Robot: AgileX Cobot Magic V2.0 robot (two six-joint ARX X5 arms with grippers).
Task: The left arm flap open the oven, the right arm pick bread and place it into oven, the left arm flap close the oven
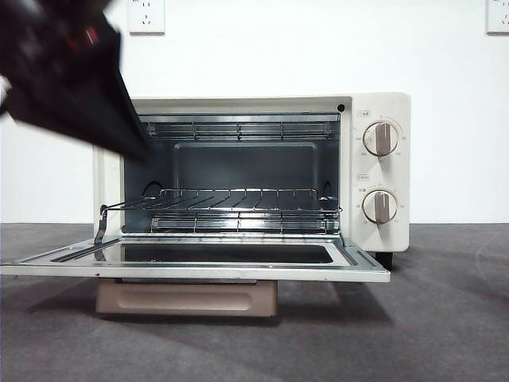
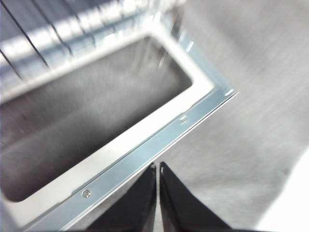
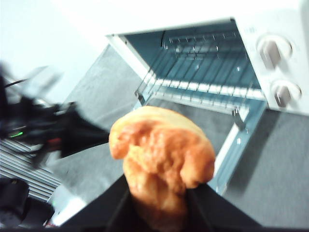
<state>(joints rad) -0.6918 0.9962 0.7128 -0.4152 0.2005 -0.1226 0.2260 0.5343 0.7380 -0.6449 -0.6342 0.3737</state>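
The cream-white oven stands open, its door flapped down flat and the wire rack bare inside. My left gripper hangs big and dark at the oven's upper left corner. In the left wrist view the left gripper is shut, empty, just above the door's metal edge. My right gripper is shut on the golden-orange bread, held in the air in front of the open oven and apart from it. The bread and right gripper are out of the front view.
Two beige knobs sit on the oven's right panel. The beige handle hangs under the lowered door. Grey tabletop spreads around the oven. The left arm shows beside the door in the right wrist view.
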